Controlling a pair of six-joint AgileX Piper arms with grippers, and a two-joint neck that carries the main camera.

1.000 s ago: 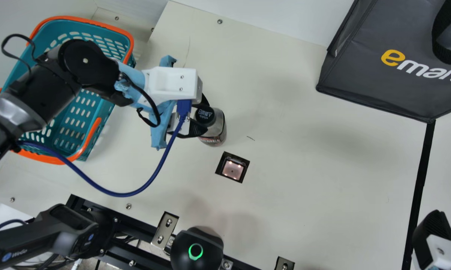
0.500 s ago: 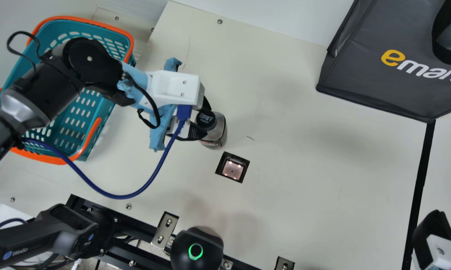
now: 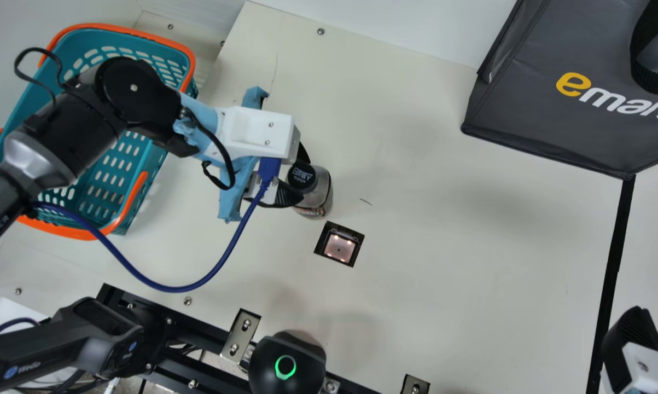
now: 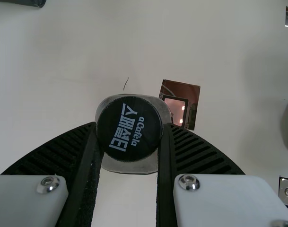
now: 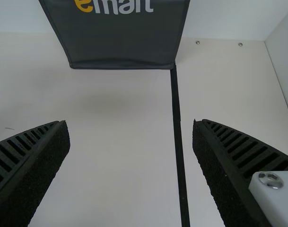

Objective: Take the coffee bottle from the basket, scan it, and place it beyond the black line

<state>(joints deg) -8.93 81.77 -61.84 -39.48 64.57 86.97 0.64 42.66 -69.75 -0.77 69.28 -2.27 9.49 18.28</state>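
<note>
My left gripper is shut on the coffee bottle, holding it beside the scanner window, toward the basket. In the left wrist view the black cap sits between the fingertips of my left gripper, with the lit scanner window close by. My right gripper is at the main view's lower right corner; in the right wrist view the fingers of my right gripper stand wide apart with nothing between them. The black line runs down the table's right part.
The teal basket with orange rim stands at the left, partly under my left arm. A dark grey bag occupies the back right, meeting the black line. A black device with a green ring is at the front edge.
My left gripper and the bottle in it have shifted slightly toward the front and right, closer to the scanner window. The right gripper has kept still.
</note>
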